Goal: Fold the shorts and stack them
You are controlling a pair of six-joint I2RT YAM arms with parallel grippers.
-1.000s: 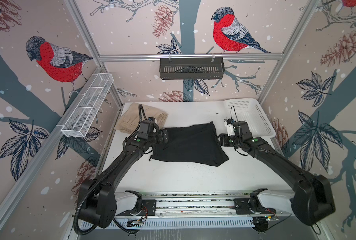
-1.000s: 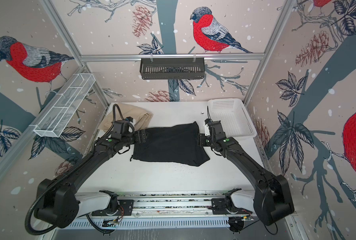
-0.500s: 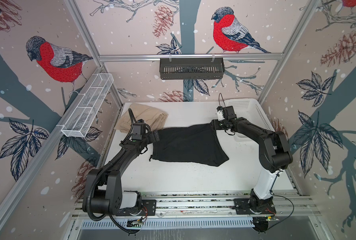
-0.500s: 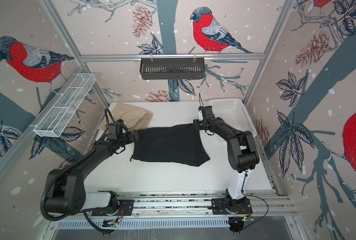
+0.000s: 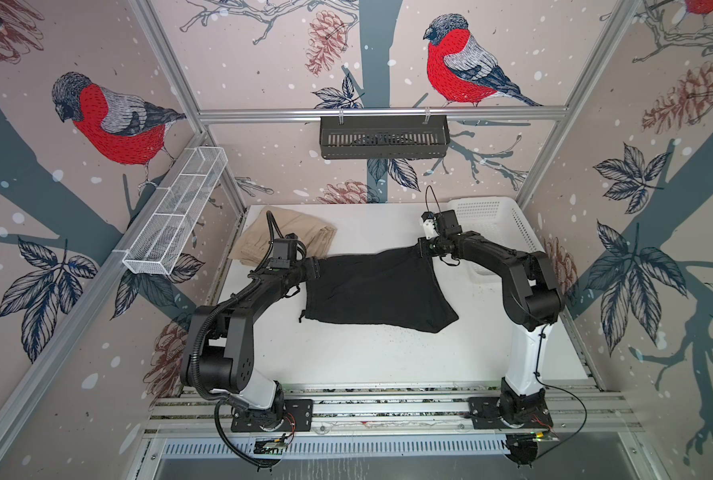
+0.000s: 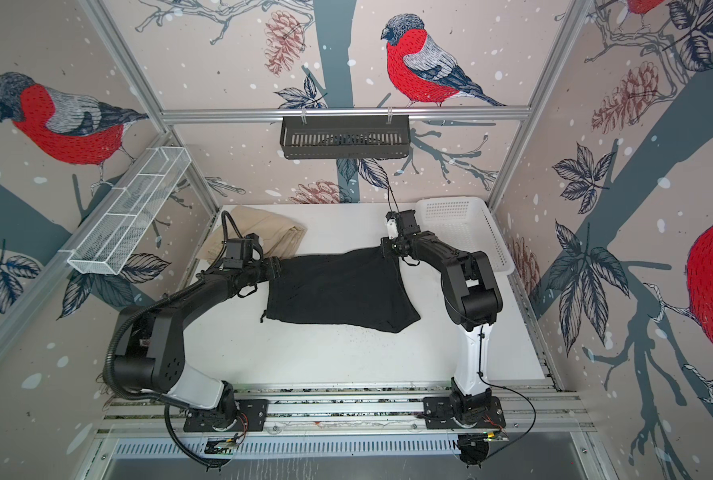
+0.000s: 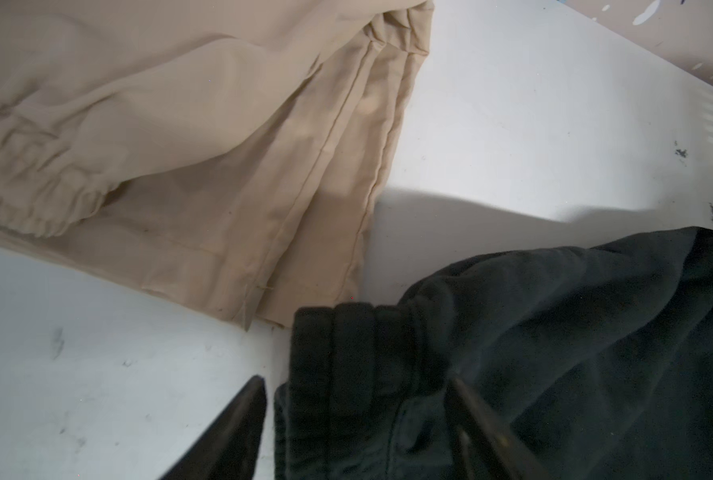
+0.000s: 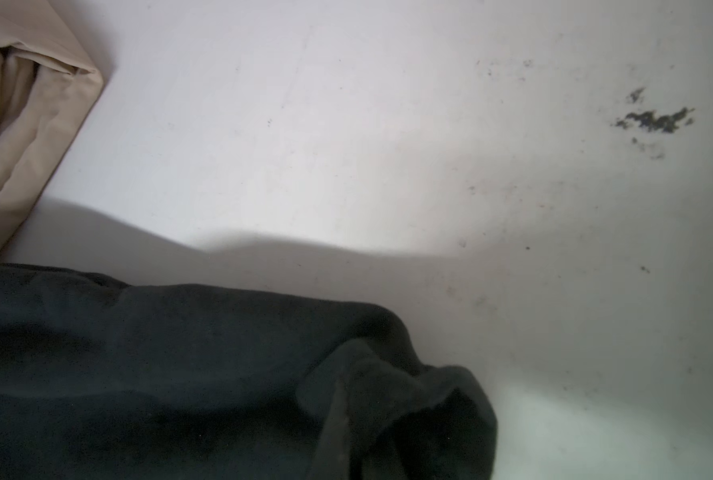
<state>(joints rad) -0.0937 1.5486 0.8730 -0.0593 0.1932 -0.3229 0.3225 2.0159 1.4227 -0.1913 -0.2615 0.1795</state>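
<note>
The black shorts are being spread across the middle of the white table, with their far edge being drawn out between the two arms, apparently so the cloth can be flattened for folding. One far corner is being pinched in the fully closed right gripper, while the waistband end is being straddled by the left gripper, its jaws partly apart and not yet clamped. The beige shorts are being left at the far left corner, just beside, probably as the stack's base.
</note>
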